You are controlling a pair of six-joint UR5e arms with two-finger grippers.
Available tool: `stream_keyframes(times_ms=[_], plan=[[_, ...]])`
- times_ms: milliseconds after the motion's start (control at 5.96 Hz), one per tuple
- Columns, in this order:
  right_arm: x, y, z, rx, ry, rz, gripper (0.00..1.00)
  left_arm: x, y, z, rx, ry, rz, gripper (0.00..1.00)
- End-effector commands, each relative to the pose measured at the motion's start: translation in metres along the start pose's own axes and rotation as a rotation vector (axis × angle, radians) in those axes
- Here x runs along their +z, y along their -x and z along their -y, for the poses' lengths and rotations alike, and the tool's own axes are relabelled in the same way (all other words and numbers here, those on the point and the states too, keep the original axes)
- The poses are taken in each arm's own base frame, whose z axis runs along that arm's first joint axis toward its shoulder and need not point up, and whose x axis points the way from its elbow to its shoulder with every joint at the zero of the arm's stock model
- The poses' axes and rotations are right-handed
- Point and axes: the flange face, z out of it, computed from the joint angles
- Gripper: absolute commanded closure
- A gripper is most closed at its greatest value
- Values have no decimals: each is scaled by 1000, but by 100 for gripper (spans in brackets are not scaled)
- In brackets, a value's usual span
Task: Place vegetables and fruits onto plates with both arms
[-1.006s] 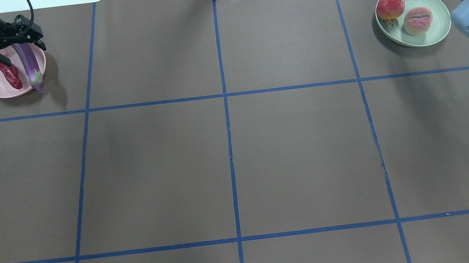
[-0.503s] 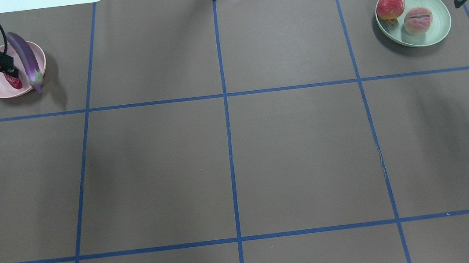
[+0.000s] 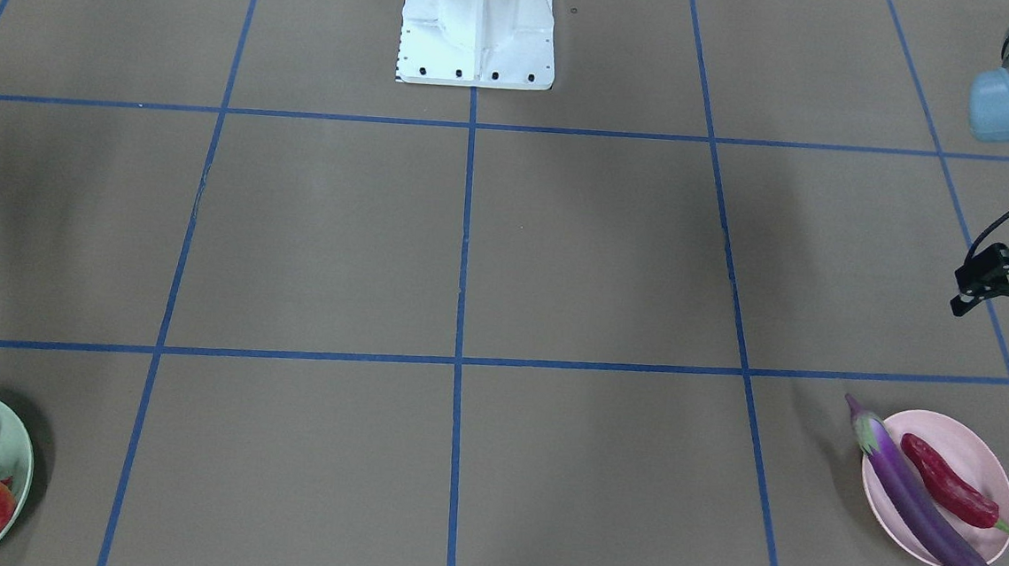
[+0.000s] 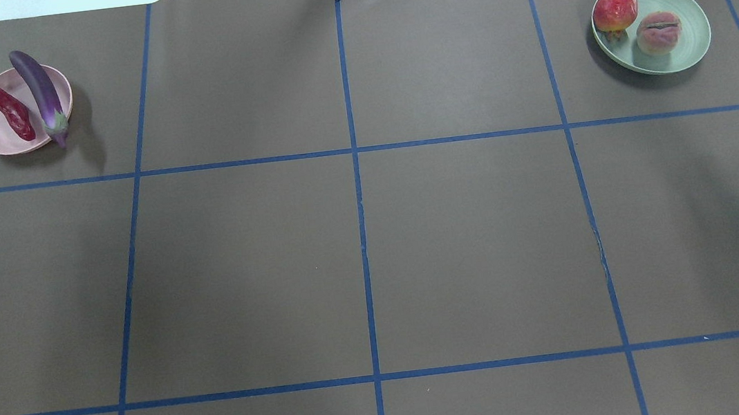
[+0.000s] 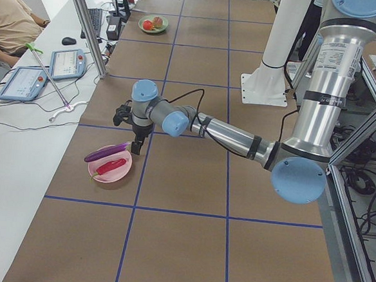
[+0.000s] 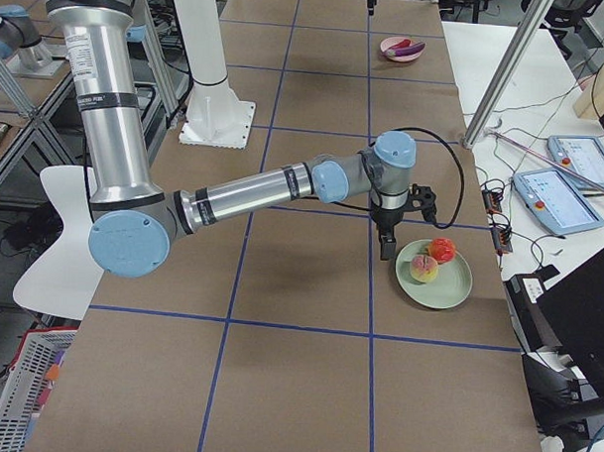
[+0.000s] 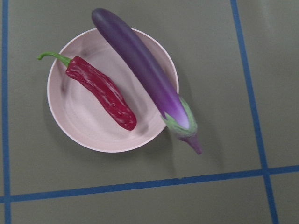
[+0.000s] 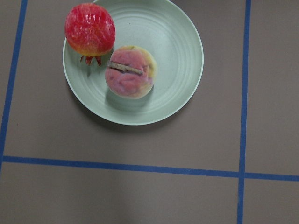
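- White pedestal base point(image 3: 478, 24): it stands closest to me, bolted to the table at the centre of my edge.
- Brown table covering with blue tape grid lines point(image 4: 359, 236): the squares in front of the base carry no task items.
- My left gripper point(image 3: 1004, 309): the fingers stand apart with nothing between them. It hangs above the table on my side of the pale pink round plastic plate point(image 7: 88, 133), near it but touching neither plate nor produce.
- My right gripper point(image 6: 385, 247): it hangs just beside the pale mint green round plastic plate point(image 8: 173, 56), on my side of it. Only one black edge shows from overhead, but the fingers stand apart.
- Pink plate, far left square: it holds both vegetables.
- Long glossy purple eggplant point(image 7: 145, 70): it lies slantwise across the plate, resting on the rim. Its pale striped cap and its rounded end both overhang.
- Shiny red chili pepper point(image 7: 103, 93): it lies inside the plate alongside the eggplant. Its green stem reaches the rim.
- Green plate, far right square: it holds both fruits.
- Yellow-pink peach with a slit point(image 8: 131, 72): it sits near the plate's middle, slit upward.
- Bumpy red-orange round fruit point(image 8: 89, 29): it sits at the plate's rim, just beside the peach.
- White bench point(image 5: 19, 155) beyond the far edge: two tablet-like pendants point(image 5: 67, 61) lie on it, and a person point(image 5: 9, 19) sits there.
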Motion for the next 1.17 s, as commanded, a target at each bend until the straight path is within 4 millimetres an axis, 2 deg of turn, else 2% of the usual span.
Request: stream_keyframes(times_ms=[0,168,335,503,671,838,1006], plan=[[7,-23,-23,-35,38,59,0,4,47,-37,9,36,17,0],[3,-32,-29,-19,39,83,0,6,56,-58,-14,60,-7,0],[1,-38,-32,-6,37,90,0,-5,68,-67,-67,76,-99,0],[0,-45,-36,7,35,87,0,-15,79,-73,-105,75,-96,0],[-2,-58,-50,32,36,85,0,-15,84,-76,-121,83,-83,0],[-1,-63,-71,40,46,83,0,-19,92,-77,-145,83,-61,0],[3,-68,-83,50,58,81,0,-17,99,-78,-156,90,2,0]])
